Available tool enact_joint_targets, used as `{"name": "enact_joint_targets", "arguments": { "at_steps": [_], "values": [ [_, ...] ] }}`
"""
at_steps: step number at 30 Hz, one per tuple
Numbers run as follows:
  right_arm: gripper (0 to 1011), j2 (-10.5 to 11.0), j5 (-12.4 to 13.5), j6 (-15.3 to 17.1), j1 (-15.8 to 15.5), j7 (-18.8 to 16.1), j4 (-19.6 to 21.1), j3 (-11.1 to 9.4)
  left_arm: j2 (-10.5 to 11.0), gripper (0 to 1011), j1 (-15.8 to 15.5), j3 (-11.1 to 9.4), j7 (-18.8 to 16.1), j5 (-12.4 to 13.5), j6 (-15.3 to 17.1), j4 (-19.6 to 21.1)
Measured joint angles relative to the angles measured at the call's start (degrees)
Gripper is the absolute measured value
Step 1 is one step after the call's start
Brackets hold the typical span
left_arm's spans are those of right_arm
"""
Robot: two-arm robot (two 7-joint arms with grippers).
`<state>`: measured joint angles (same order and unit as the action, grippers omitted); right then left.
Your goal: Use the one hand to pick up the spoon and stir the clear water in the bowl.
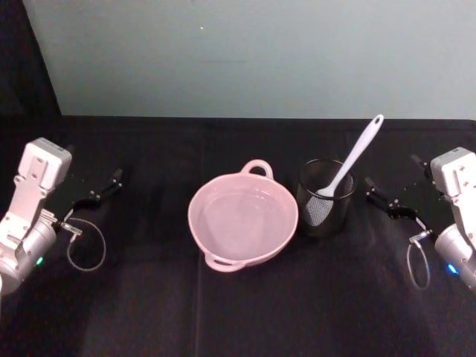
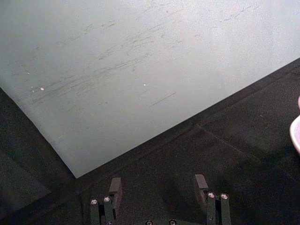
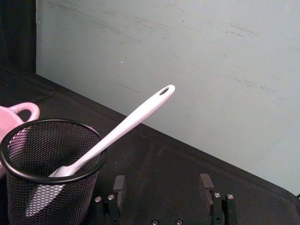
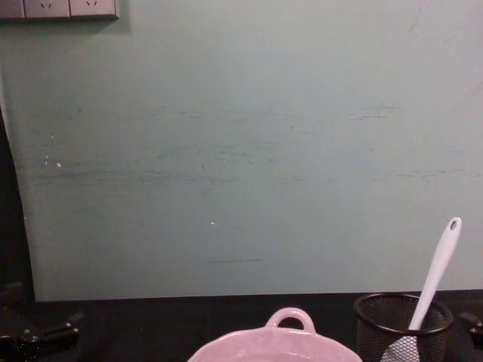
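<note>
head view, clock directions taken from the bowl.

- bowl [image 1: 238, 223]: pale pink, round, on the black table [image 1: 223, 320], at centre. one loop handle at 12 o'clock on the rim, a second at 7 o'clock. a faint ring inside the wall reads as a waterline; the liquid itself is hard to make out.
- black wire-mesh cup [image 1: 336, 217]: upright at 3 o'clock of the bowl, just beside it; cannot tell if the two touch.
- spoon [image 1: 353, 156]: white, standing in the mesh cup, not in the bowl. the flat head is down inside the mesh. the long handle leans out over the rim toward 1 o'clock, with the hole at its free end uppermost. nothing grips it.
- left gripper [image 1: 113, 179]: at 9 o'clock, well apart from the bowl, low over the table. the left wrist view shows its fingers [image 2: 116, 186] spread wide with nothing between them.
- right gripper [image 1: 372, 192]: at 3 o'clock, near the far side of the cup and not touching it. the right wrist view shows its jaws wide apart and empty, with the cup and the spoon ahead of them.
- pale green wall [image 4: 241, 151] behind the table.
</note>
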<state>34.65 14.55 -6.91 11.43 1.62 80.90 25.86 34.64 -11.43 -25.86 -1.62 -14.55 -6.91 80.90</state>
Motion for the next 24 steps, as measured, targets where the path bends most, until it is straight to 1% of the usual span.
{"name": "enact_joint_targets", "arguments": {
  "at_steps": [18, 21, 24],
  "values": [
    [1003, 0.0, 0.0, 0.0, 0.0, 0.0, 0.0, 0.0, 0.0, 1011, 0.0, 0.0, 0.0, 0.0, 0.0, 0.0],
    [1003, 0.8, -1.1, 1.8, -1.5, 1.0, 2.7, -0.7, 0.0, 1011, 0.0, 0.0, 0.0, 0.0, 0.0, 0.0],
    [1002, 1.9, -1.5, 3.2, -3.8, 1.7, 5.9, -1.7, 0.0, 1011, 0.0, 0.0, 0.0, 0.0, 0.0, 0.0]
  ]
}}
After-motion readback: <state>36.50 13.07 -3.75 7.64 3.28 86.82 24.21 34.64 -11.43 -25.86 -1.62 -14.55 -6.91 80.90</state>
